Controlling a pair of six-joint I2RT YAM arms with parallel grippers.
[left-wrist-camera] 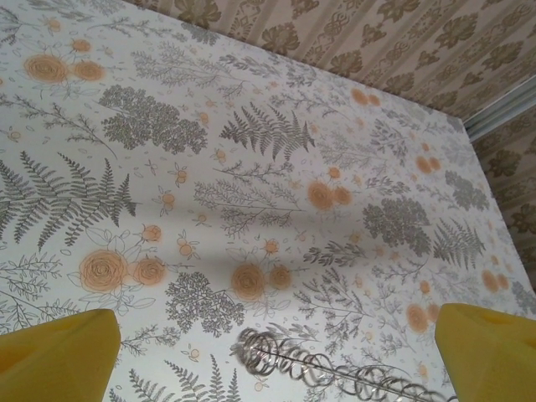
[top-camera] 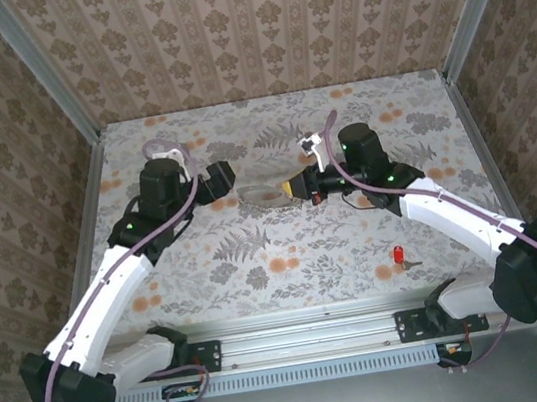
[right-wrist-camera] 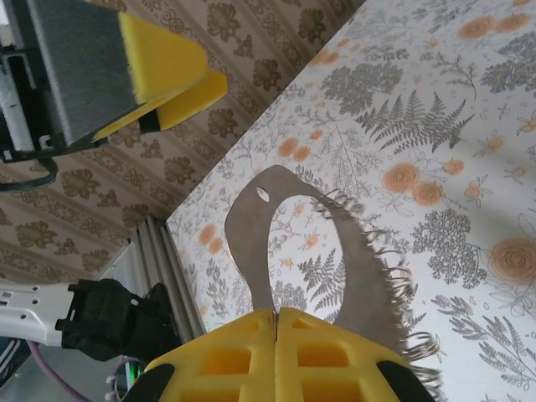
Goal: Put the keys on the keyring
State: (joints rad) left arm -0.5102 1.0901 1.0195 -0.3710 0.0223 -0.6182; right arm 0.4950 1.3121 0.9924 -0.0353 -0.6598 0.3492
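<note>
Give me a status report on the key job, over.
Right gripper shut on the keyring. Left gripper open, empty, facing it. Red key loose on the table beside the right arm, not on the ring. Nothing blocking.

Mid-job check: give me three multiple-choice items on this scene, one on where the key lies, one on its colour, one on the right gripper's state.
1. Where is the key?
A. on the table, beside the right arm
B. at the table's far left corner
C. against the back wall

2. What colour is the key's head?
A. blue
B. red
C. green

3. The right gripper is:
A. open above bare table
B. shut on the keyring
C. shut on the key

Answers:
1. A, it lies alone by that forearm.
2. B, the head is bright red.
3. B, the yellow fingers meet on the brown band.
</note>
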